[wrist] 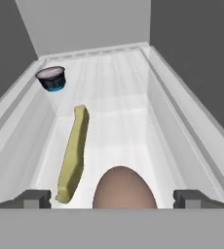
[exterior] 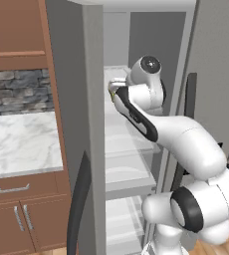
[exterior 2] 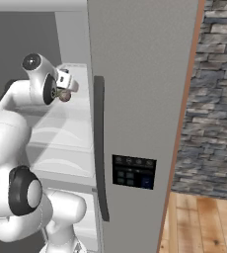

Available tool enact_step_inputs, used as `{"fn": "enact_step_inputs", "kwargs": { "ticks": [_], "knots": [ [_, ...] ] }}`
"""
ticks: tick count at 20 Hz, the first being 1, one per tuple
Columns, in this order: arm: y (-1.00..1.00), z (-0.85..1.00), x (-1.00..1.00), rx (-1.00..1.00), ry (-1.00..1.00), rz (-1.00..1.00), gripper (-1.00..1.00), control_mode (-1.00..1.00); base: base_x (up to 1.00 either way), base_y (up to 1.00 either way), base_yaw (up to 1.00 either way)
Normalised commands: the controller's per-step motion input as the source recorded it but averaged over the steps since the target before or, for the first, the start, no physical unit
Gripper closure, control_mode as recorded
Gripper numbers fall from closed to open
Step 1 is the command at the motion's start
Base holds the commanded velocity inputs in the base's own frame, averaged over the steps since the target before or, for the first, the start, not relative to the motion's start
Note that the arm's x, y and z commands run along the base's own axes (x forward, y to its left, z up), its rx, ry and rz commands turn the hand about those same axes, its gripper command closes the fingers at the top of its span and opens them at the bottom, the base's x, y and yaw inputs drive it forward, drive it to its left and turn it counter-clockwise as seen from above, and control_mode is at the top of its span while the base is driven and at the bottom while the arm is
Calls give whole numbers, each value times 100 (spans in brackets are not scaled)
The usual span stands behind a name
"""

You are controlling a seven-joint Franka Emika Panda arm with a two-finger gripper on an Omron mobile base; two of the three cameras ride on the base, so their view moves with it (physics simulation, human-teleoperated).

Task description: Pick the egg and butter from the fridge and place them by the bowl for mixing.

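The gripper [wrist: 111, 199] is being held wide open inside the fridge [exterior 2: 140, 74], its fingertips [wrist: 36, 198] standing well apart on either side of the egg [wrist: 124, 188]. The egg is lying on a pale shelf [wrist: 128, 112] between the jaws; whether it is being touched cannot be told. The butter [wrist: 74, 153] is lying just beside it at ten o'clock, stretching toward twelve. A small dark cup [wrist: 51, 79] is sitting farther back at eleven o'clock.

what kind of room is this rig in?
Looks like a home kitchen: an open fridge with pale shelves, brown wooden cupboards over a marble counter, and a stone backsplash.
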Motion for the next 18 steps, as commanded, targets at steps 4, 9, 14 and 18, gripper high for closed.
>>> {"fn": "enact_step_inputs", "kwargs": {
  "ticks": [4,9,14,18],
  "knots": [
    [0,-1,26,-11,25,0,-100,-100,0,0,0],
    [0,-1,0,0,2,0,-100,-100,0,0,0],
    [0,-34,0,-4,6,0,-100,-100,0,0,0],
    [0,-44,0,-6,8,0,-100,-100,0,0,0]
  ]
}}
